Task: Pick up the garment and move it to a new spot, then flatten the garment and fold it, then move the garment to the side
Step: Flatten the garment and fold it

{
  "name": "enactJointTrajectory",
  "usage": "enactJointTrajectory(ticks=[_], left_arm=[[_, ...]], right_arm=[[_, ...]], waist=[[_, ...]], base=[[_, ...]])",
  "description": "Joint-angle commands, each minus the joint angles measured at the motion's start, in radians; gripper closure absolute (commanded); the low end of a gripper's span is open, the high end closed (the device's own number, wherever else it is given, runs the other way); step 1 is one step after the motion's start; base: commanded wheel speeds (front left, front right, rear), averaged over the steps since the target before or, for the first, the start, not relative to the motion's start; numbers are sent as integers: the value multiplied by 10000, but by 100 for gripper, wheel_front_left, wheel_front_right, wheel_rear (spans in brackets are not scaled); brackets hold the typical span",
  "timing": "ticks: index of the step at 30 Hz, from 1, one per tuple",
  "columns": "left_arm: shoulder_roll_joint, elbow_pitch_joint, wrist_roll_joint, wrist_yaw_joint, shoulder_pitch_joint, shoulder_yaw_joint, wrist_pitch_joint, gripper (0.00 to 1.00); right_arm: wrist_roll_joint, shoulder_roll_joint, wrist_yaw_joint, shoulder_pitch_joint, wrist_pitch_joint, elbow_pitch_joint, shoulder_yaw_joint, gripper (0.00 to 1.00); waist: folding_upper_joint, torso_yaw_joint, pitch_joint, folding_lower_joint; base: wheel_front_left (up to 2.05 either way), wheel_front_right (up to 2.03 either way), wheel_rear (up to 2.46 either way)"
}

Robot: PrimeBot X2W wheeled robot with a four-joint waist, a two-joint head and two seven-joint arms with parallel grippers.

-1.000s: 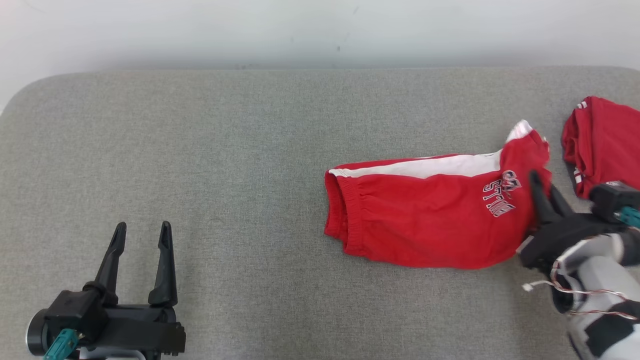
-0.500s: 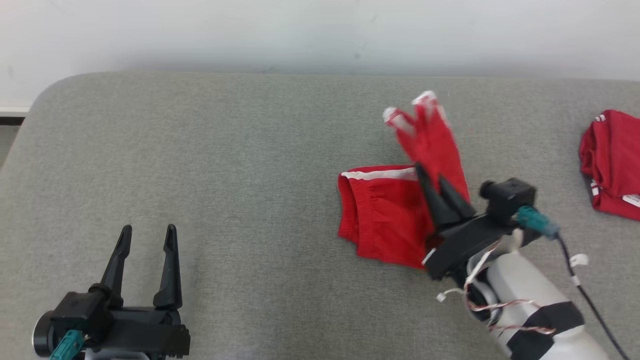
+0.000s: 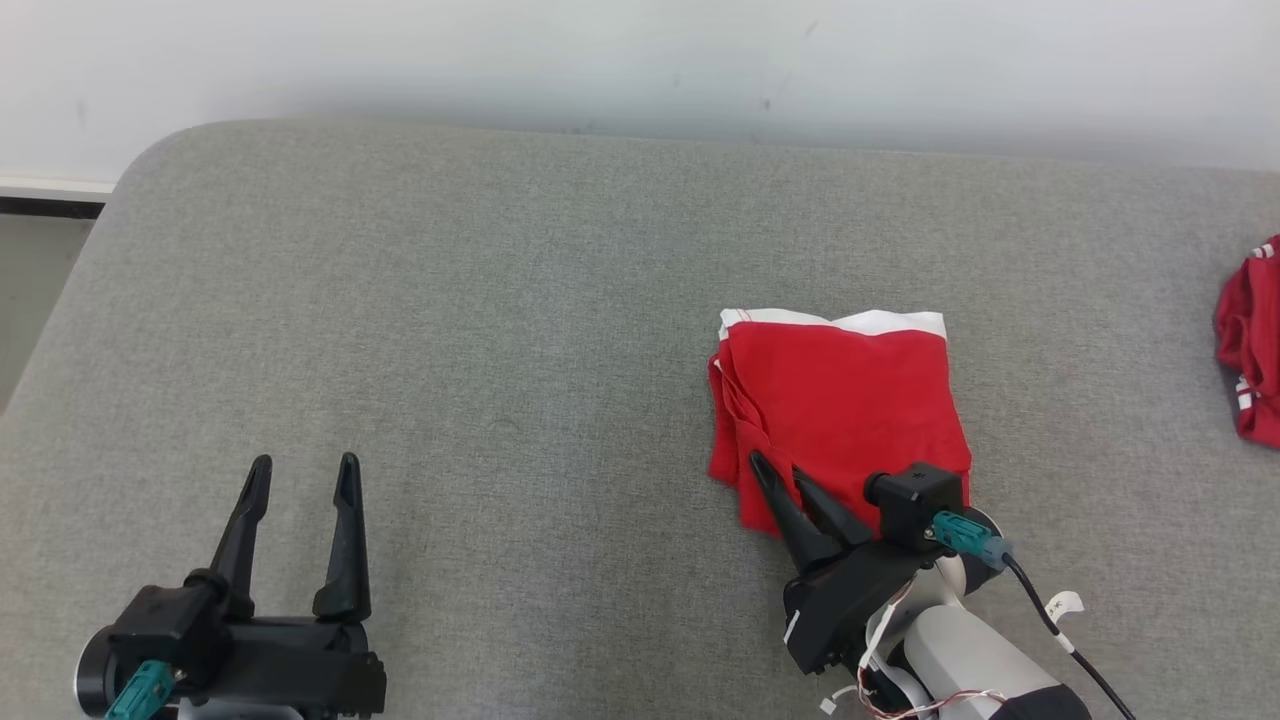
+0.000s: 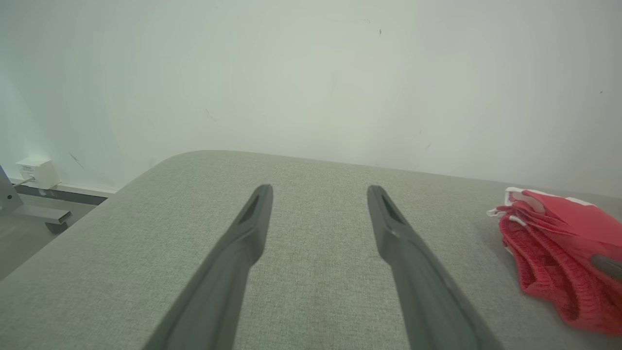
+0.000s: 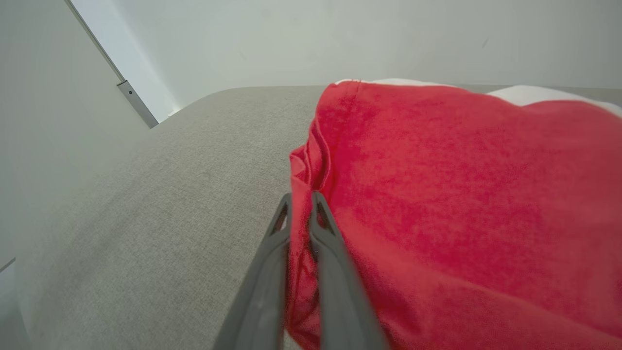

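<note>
Red cloth garment (image 3: 850, 400) is folded into a rough square, right of centre on the grey woven padded surface (image 3: 500, 300). White band along its far edge, layered edges stacked on its left side. Right gripper (image 3: 777, 464): long dark fingers nearly together, tips over the garment's near-left corner. Left gripper (image 3: 305, 462) at lower left, fingers spread over bare surface, well apart from the garment. Second bunched red cloth item (image 3: 1250, 345) at the right edge, cut off by the frame. White wall (image 3: 600, 50) behind.

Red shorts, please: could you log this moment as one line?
red shorts: folded | right pincer: shut on red shorts' edge | left pincer: open, empty
</note>
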Motion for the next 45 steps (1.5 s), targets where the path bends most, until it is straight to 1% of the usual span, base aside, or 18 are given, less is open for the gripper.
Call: enactJointTrajectory(ticks=[1, 2, 3, 8, 12, 16, 17, 18, 19, 22, 28, 32, 38, 41, 45], left_arm=[[-15, 23, 8, 17, 127, 48, -2, 0], [-16, 31, 28, 17, 122, 47, -2, 0], [-19, 34, 44, 17, 114, 42, -2, 0], [-23, 8, 86, 17, 62, 112, -2, 0], [-23, -49, 130, 17, 63, 136, -2, 0], [-19, -99, 171, 17, 47, 78, -1, 0], [-18, -113, 177, 17, 37, 82, -1, 0], [-21, -122, 181, 17, 24, 79, -1, 0], [-21, -131, 186, 17, 5, 63, -1, 0], [-19, -137, 190, 17, -44, 30, -1, 0], [-17, -61, 159, 17, -182, -88, -1, 0], [-18, -10, 119, 17, -218, -161, -1, 0], [-19, 39, 41, 17, -294, -249, -1, 0], [-20, 63, -1, 18, -298, -267, -1, 0], [-23, 63, -78, 17, -339, -345, -1, 0]], right_arm=[[44, 24, -29, 29, -139, 6, -2, 52], [-1, -1, -29, 21, -195, -27, -21, 6], [-27, -43, -29, 25, -247, -90, -83, 0], [69, -328, -29, 315, -351, -830, -1005, 0], [-152, -565, -29, 817, -352, -1621, -2235, 0], [-604, -734, -29, 1204, -354, -1908, -3333, 0], [-630, -698, -29, 1320, -354, -1885, -3577, 40], [-678, -688, -29, 1387, -355, -1836, -3778, 76], [-773, -712, -29, 1420, -355, -1790, -3958, 100], [-885, -668, -29, 1429, -356, -1654, -4227, 100], [-1395, -338, -29, 1138, -357, -809, -4561, 100], [-1913, 5, -29, 847, -357, -195, -4459, 100], [-2339, 551, -29, 458, -357, 594, -4130, 100], [-2475, 786, -29, 294, -358, 733, -3776, 100], [-2409, 910, -29, 225, -358, 797, -3447, 100]], waist=[[-1, -54, -14, 0], [-1, -86, -24, 0], [-1, -116, -37, 0], [-1, -282, -94, 0], [-1, -383, -102, 0], [-1, -441, -45, 0], [-1, -450, -26, 0], [-1, -451, -7, 0], [-1, -440, 18, 0], [-1, -403, 72, 0], [-1, -169, 206, 0], [-1, 23, 224, 0], [-1, 332, 305, 0], [-1, 458, 348, 0], [-1, 597, 423, 0]], base=[[0, 0, 0], [0, 0, 0], [0, 0, 0], [0, 0, 0], [0, 0, 0], [0, 0, 0], [0, 0, 0], [0, 0, 0], [0, 0, 0], [0, 0, 0], [0, 0, 0], [0, 0, 0], [0, 0, 0], [0, 0, 0], [0, 0, 0]])
